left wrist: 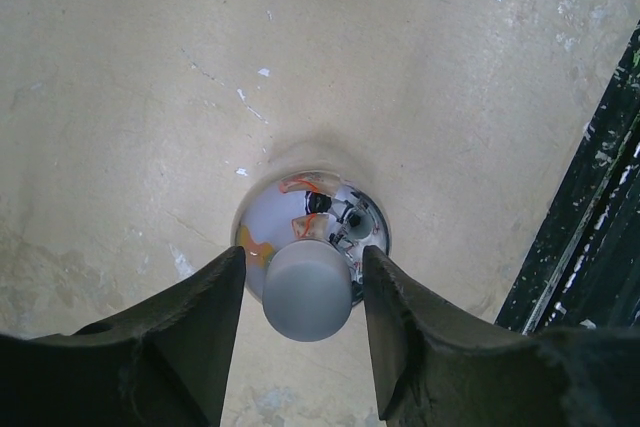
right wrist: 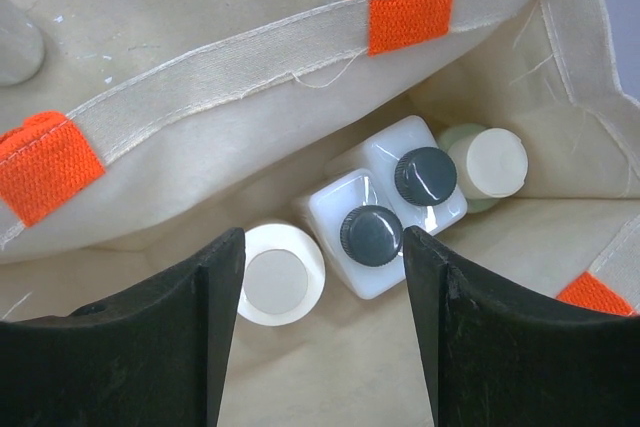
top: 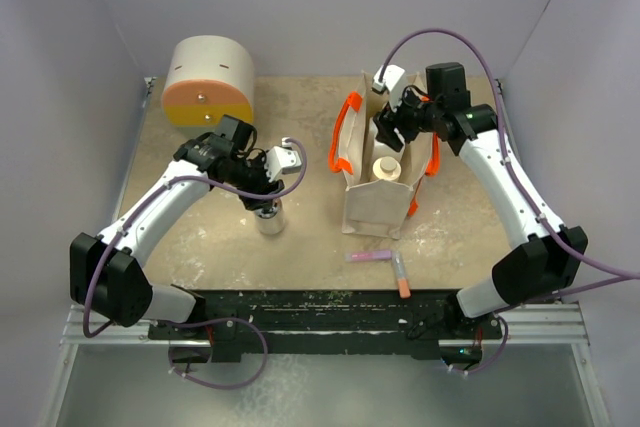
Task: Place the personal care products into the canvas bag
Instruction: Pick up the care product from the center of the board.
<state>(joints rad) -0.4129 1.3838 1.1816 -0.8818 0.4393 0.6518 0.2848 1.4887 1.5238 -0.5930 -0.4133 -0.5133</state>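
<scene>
The clear-grey bottle with a white cap (top: 268, 219) stands upright on the table left of the canvas bag (top: 375, 209). My left gripper (top: 262, 192) is open right above it. In the left wrist view its fingers (left wrist: 225, 312) straddle the cap (left wrist: 307, 292) with small gaps on both sides. My right gripper (top: 393, 132) hangs open and empty over the bag's mouth. The right wrist view shows the bag's wall (right wrist: 200, 127) and, inside the bag, two white bottles with black caps (right wrist: 372, 235) (right wrist: 425, 175), the green bottle with a cream cap (right wrist: 487, 162) and the cream jar (right wrist: 280, 274).
The round cream, orange and yellow drawer box (top: 208, 82) stands at the back left. A pink tube (top: 368, 257) and a small tube with an orange cap (top: 400, 275) lie in front of the bag, near the table's front edge (top: 320, 292).
</scene>
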